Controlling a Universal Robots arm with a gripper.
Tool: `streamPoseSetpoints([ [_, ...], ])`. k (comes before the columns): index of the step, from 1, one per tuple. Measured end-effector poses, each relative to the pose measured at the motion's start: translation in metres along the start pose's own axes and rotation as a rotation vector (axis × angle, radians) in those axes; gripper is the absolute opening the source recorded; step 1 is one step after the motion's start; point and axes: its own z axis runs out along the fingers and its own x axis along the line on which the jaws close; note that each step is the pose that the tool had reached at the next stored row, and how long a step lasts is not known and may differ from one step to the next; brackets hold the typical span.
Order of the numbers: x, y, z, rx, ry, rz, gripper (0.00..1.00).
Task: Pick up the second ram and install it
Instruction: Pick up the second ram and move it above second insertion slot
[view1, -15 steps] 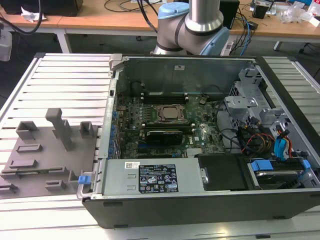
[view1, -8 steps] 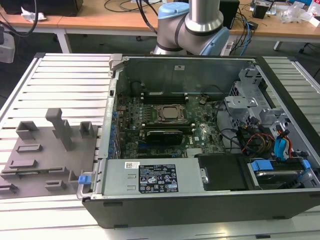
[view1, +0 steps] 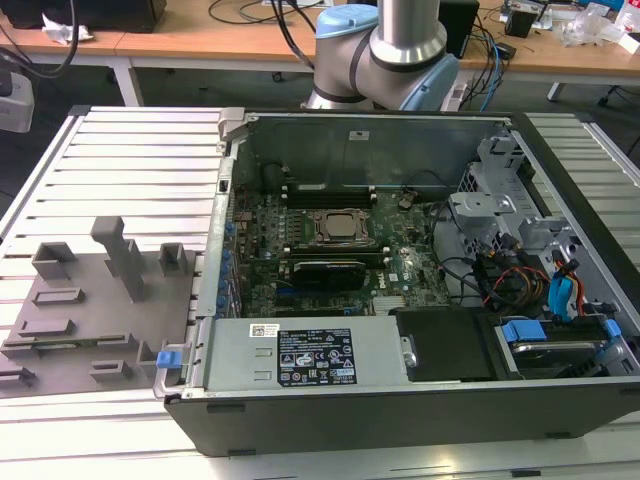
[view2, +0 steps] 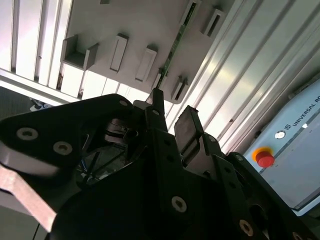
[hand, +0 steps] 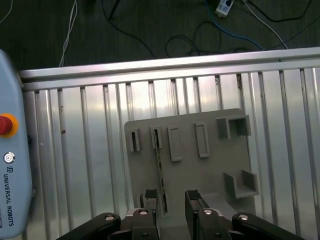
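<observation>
Currently pick-up judged in hand: gripper (hand: 171, 202) held open above grey fixture plate (hand: 210, 170), second ram (hand: 159, 165) stood edgewise there, seen between fingers (hand: 193, 201), off-centre, ungrasped. Centring on strip judged needed for grip.

The table (hand: 90, 150) is bright ribbed metal. The holder plate (hand: 210, 175) on it looks matt plastic; the gripper (hand: 170, 197), matt black.
</observation>
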Motion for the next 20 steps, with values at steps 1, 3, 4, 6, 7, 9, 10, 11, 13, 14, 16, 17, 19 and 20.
streamPoseSetpoints([
  [1, 0.0, 0.0, 0.0009, 0.0, 0.0, 0.0, 0.36],
  [3, 0.0001, -0.0001, 0.0022, 0.0, 0.0, 0.0, 0.36],
  [4, 0.0001, -0.0002, 0.0031, 0.0, 0.0, 0.0, 0.36],
  [6, 0.0001, -0.0002, 0.0045, 0.0, 0.0, 0.0, 0.36],
  [7, 0.0001, -0.0002, 0.0057, 0.0, 0.0, 0.0, 0.36],
  [9, 0.0001, -0.0003, 0.0072, 0.0, 0.0, 0.0, 0.36],
  [10, 0.0002, -0.0003, 0.0077, -0.0001, 0.0, 0.0, 0.36],
  [11, 0.0002, -0.0004, 0.0088, 0.0, 0.0, 0.0, 0.36],
  [13, 0.0002, -0.0005, 0.0105, -0.0001, 0.0001, 0.0, 0.36],
  [14, 0.0002, -0.0005, 0.011, -0.0001, 0.0, 0.0, 0.36],
  [16, 0.0003, -0.0005, 0.0123, 0.0, 0.0, 0.0, 0.36],
  [17, 0.0003, -0.0006, 0.0133, 0.0, 0.0, 0.0, 0.36],
  [19, 0.0004, -0.0007, 0.0162, 0.0, 0.0, 0.0, 0.36],
  [20, 0.0004, -0.0008, 0.0177, 0.0, 0.0001, 0.0, 0.36],
])
